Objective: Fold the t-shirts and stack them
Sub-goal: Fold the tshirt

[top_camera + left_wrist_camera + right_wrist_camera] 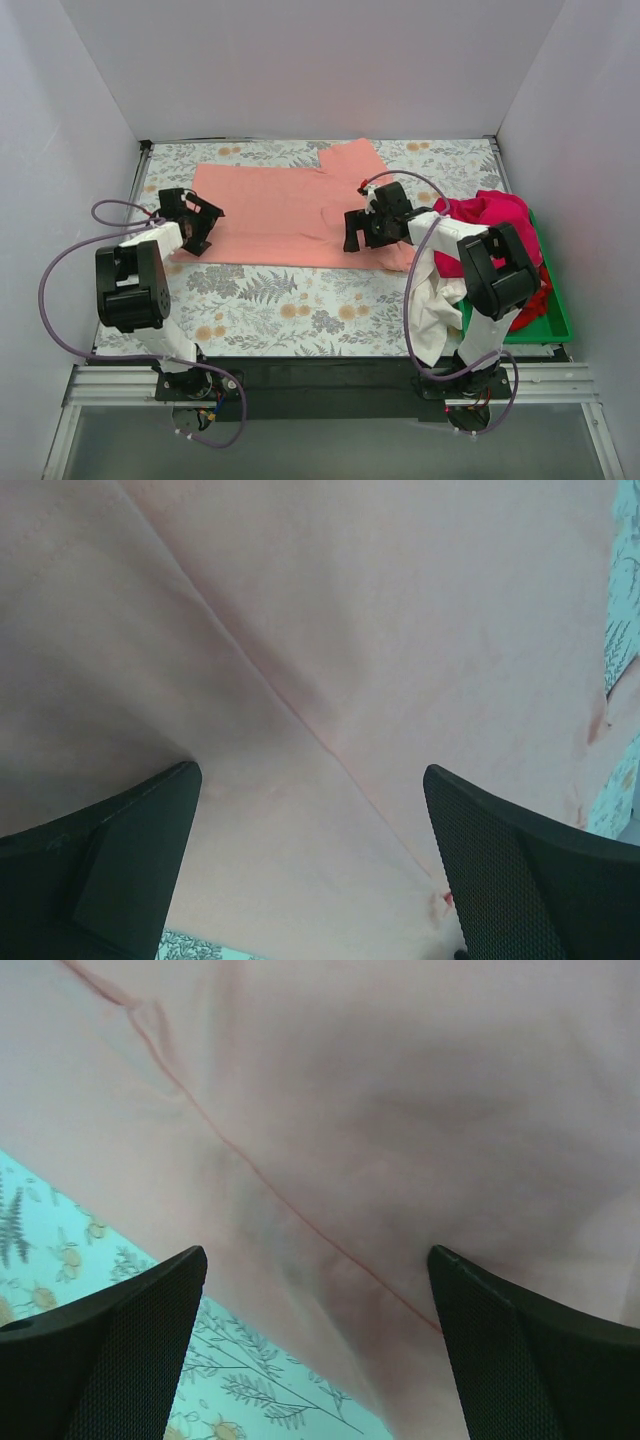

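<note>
The salmon-pink t-shirt (285, 205) lies spread flat across the back half of the table, one part reaching toward the far edge. My left gripper (203, 222) is open over the shirt's left edge; in the left wrist view (312, 855) pink cloth (330, 630) fills the space between the fingers. My right gripper (352, 232) is open over the shirt's near right edge, and the right wrist view (315, 1345) shows the cloth's (400, 1120) hem above the tablecloth. Magenta (490, 215), red (530, 300) and white (432, 300) shirts lie heaped at the right.
A green tray (555, 320) at the table's right edge holds the heap; the white shirt hangs over its near left side and beneath my right arm. A floral tablecloth (300, 300) covers the table. White walls close in the back and both sides.
</note>
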